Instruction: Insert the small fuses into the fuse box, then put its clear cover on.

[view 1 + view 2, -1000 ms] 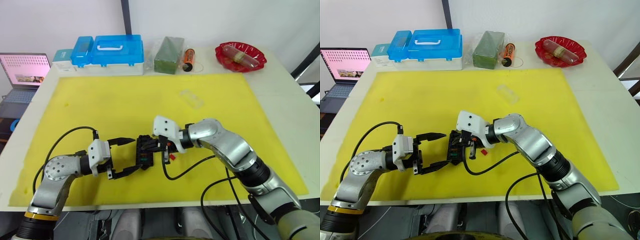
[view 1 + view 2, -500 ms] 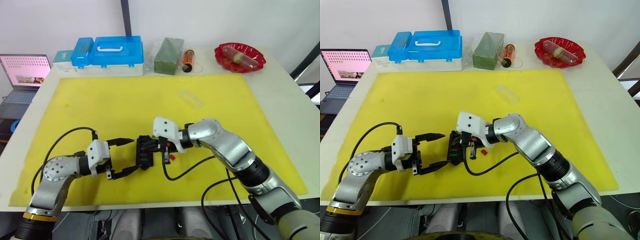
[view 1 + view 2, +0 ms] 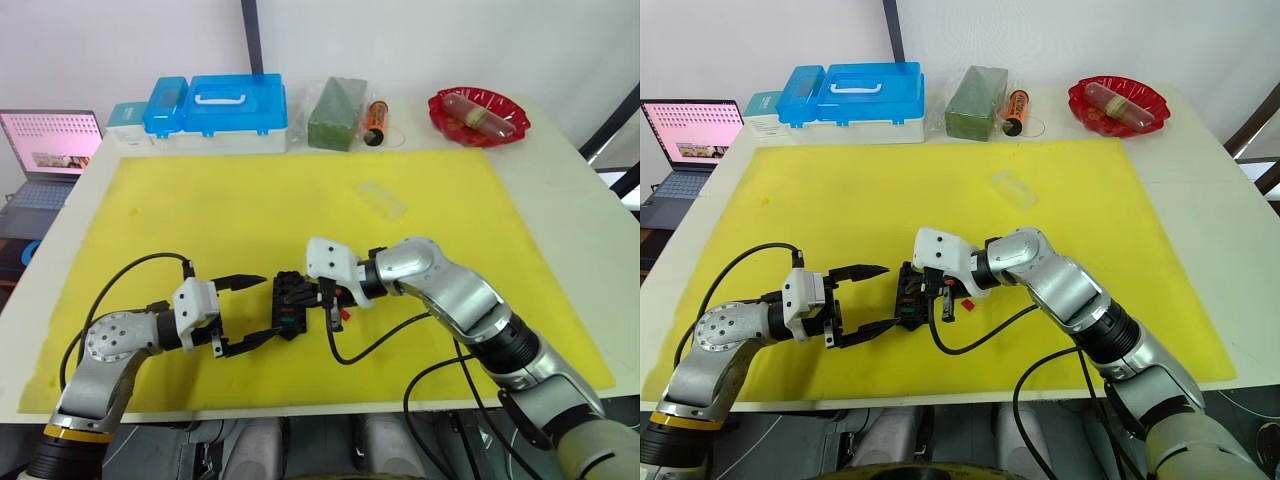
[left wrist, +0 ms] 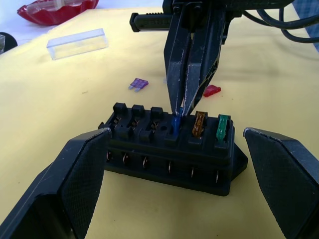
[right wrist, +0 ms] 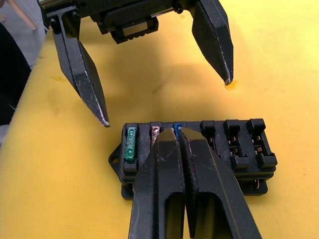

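Three fuses sit in the fuse box (image 4: pixel 172 149) so far: green fuse (image 4: pixel 223 126) at one end, orange fuse (image 4: pixel 199 123) next, blue fuse (image 4: pixel 175 122) third. The other three slots of that row look empty.

Right gripper (image 4: pixel 183 110) has its fingers pressed together on the top of the blue fuse, pinching or pressing it; I can't tell if it's fully seated. Left gripper (image 3: pixel 262 309) is spread wide, one finger either side of the box end, close to the box, contact not resolvable.

Risks, as I judge them:
- Blue fuse half-seated: lifting off while pinched could pull it back out, or tilt it so the blades bend.
- Box looks unclamped, so downward push off-centre could tip or skate it on the yellow mat (image 3: pixel 200 210). Closing the left fingers on it would fix that.
- Right fingertips run just beside the orange fuse; a sideways exit could knock it.

Room: the box is in the near-middle of the mat, mat edge not far behind the left gripper, so don't shove it that way. Just beyond the box lie the red fuse (image 4: pixel 212 90) and purple fuse (image 4: pixel 138 84), loose on the mat, near the right arm's cable. Farther out, open mat, then the clear cover (image 3: pixel 382 198) lying alone, well apart from everything. Grey fuse not located.
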You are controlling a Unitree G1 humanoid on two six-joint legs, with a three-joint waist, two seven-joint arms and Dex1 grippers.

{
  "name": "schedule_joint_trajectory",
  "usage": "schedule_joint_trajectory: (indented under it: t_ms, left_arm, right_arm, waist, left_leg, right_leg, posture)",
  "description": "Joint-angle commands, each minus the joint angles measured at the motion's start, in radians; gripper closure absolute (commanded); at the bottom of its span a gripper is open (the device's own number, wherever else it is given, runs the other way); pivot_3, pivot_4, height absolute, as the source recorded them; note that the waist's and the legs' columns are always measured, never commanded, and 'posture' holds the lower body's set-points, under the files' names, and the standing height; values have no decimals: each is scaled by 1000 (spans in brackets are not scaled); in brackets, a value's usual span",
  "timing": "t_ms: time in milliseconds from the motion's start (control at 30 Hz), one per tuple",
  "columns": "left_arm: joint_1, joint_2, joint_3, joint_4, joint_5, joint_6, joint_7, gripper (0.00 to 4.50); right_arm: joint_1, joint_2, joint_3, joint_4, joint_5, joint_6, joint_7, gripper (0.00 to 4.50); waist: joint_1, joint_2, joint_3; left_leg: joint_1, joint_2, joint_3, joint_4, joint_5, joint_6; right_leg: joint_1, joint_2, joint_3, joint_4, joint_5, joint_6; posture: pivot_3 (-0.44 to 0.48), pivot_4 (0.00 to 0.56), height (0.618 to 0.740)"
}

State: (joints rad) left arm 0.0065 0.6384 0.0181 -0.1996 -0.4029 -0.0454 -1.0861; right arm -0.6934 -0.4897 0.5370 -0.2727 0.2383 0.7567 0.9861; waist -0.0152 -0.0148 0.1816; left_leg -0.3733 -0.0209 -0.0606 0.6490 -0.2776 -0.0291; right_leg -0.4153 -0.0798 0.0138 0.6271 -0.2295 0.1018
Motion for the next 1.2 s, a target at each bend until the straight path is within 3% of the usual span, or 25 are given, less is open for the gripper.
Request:
schedule_joint_trajectory:
  t_ms: [33, 967, 1200]
  left_arm:
    - [4, 9, 16, -25, -6, -6, 2, 0]
    - [41, 19, 26, -22, 1, -18, 9, 0]
    - [47, 26, 30, -21, 0, -20, 10, 0]
  right_arm:
    - [31, -8, 59, 48, -39, 34, -4, 4441]
    - [73, 15, 86, 137, -60, 113, -54, 4441]
    - [84, -24, 140, 120, -88, 68, -7, 4441]
  waist:
    - [0, 0, 0]
    - [0, 6, -21]
    - [1, 10, -25]
  left_leg:
    - [0, 0, 0, 0, 0, 0]
    - [3, 1, -1, -1, 0, 0]
    - [3, 1, -1, -2, 0, 0]
  right_leg:
    - [0, 0, 0, 0, 0, -1]
    - [5, 0, -1, -5, -2, -3]
    - [7, 0, -2, -9, -2, -3]
  posture:
    - [0, 150, 740]
    - [0, 150, 740]
    - [0, 150, 740]
